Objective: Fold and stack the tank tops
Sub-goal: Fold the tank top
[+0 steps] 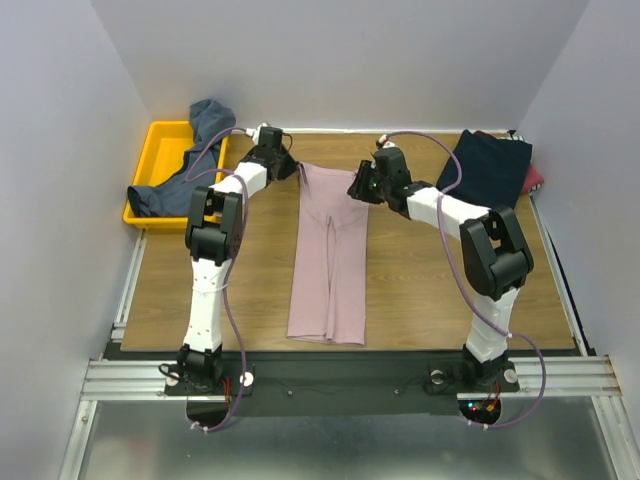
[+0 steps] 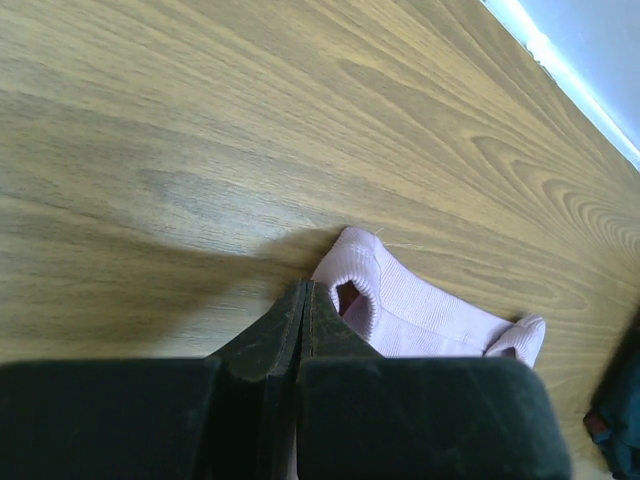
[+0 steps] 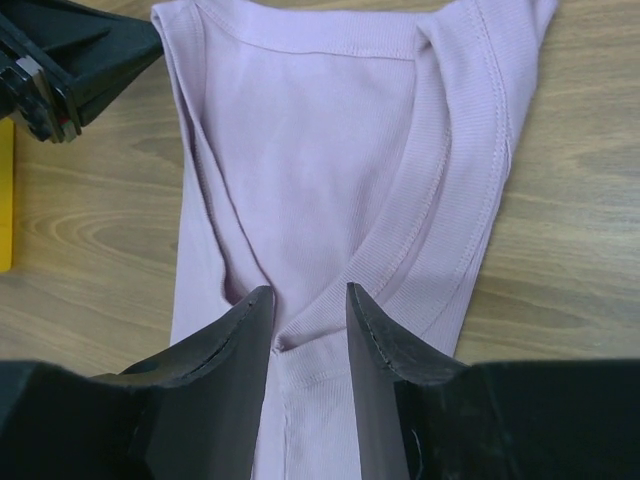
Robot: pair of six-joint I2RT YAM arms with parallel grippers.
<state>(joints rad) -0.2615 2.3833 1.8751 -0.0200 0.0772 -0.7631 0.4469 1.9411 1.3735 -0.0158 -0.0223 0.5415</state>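
Observation:
The dusty pink tank top (image 1: 330, 260) lies flat in the middle of the table, folded into a long narrow strip. My left gripper (image 1: 287, 165) is shut at its far left corner; in the left wrist view its tips (image 2: 305, 285) sit right beside a pink strap loop (image 2: 352, 275), and I cannot tell whether they pinch any cloth. My right gripper (image 1: 358, 188) is partly open over the top's far right part. In the right wrist view it (image 3: 308, 290) straddles a ribbed fold of the pink top (image 3: 300, 130). The left gripper also shows there (image 3: 70, 55).
A yellow tray (image 1: 160, 135) stands at the far left with a slate blue-grey tank top (image 1: 185, 175) draped over it. A folded dark navy top (image 1: 490, 165) lies at the far right over a red one (image 1: 537, 180). White walls close in the table.

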